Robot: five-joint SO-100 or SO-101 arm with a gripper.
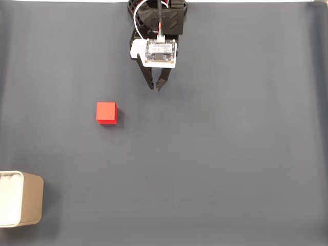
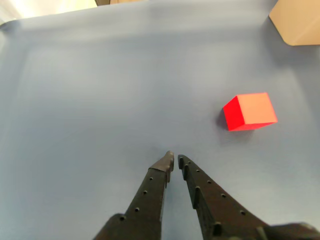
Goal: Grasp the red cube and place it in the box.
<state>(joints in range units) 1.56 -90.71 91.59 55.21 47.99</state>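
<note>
The red cube (image 1: 106, 113) rests alone on the dark grey mat, left of centre in the fixed view; the wrist view has the red cube (image 2: 250, 111) at right. The tan box (image 1: 19, 199) with a white inside stands at the bottom left corner of the fixed view, and a corner of the box (image 2: 298, 21) shows at the top right of the wrist view. My black gripper (image 1: 155, 87) hangs at the top centre, up and to the right of the cube. Its fingertips nearly touch, with nothing between them; the gripper (image 2: 175, 160) is shut.
The dark grey mat (image 1: 215, 169) covers the whole table, with open surface between cube, box and gripper. A white edge runs along the top of the fixed view behind the arm base (image 1: 158, 13).
</note>
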